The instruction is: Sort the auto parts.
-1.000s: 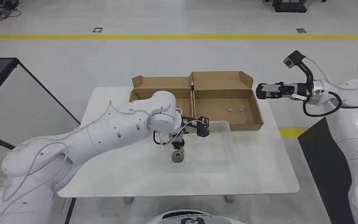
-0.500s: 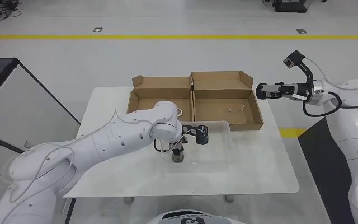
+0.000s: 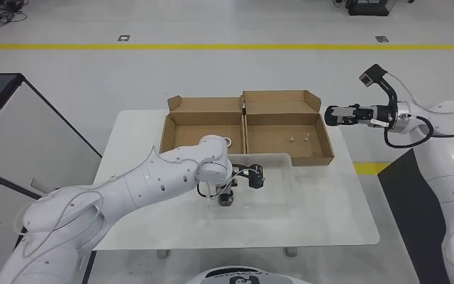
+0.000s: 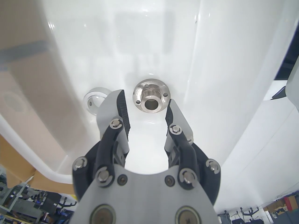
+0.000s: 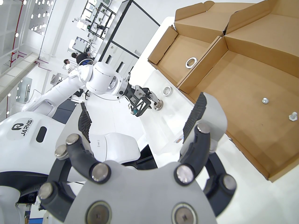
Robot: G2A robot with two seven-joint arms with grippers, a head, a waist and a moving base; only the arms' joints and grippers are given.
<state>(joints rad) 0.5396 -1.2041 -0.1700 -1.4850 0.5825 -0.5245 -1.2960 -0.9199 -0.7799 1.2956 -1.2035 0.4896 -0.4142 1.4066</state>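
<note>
Straight ahead at twelve o'clock from my left end effector (image 4: 144, 104), jaws part open, the metal hub (image 4: 150, 94) stands bore-up, near the fingertips (image 4: 121, 102).

the flanged hub (image 4: 150, 99) is a shiny steel piece: round flange with a few small holes, short collar, open bore. it sits flange-down, bore up, on the floor of the clear tray (image 3: 280, 157), toward the tray's 8 o'clock corner. a silver ring (image 4: 94, 99) lies flat just beside it, roughly 12 o'clock from it, not touching. a second ring (image 5: 191, 62) lies flat in the left cardboard box (image 3: 188, 131), at 12 o'clock of the tray. in the right cardboard box (image 3: 273, 142), a small silver fastener (image 5: 265, 100) and a second fastener (image 5: 293, 117) sit near each other, a bit toward 3 o'clock of its middle.
</note>
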